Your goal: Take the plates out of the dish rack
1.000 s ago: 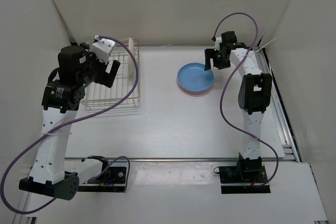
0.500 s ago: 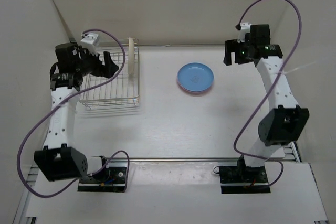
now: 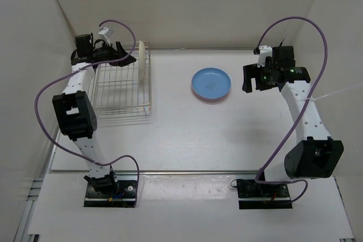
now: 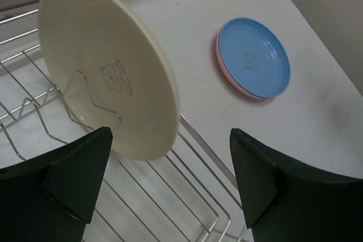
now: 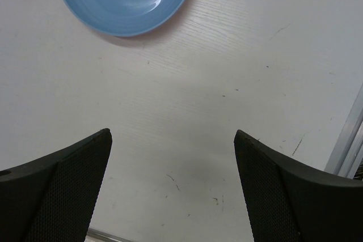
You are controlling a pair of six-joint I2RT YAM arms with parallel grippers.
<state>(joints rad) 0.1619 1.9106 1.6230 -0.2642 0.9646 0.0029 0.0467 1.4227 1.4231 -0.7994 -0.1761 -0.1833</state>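
Upper left, my left gripper gapes empty at the plate upright in the rack; likely stiff, slick, breakable, so I'd pinch its rim; right gripper released too.

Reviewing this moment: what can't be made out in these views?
pink plate: left wrist view, only a rim sliver shows; the blue plate on top covers the rest.
blue plate: right wrist view, the top edge cuts it off.
cream plate: top view, seen edge-on, so its face is hidden.
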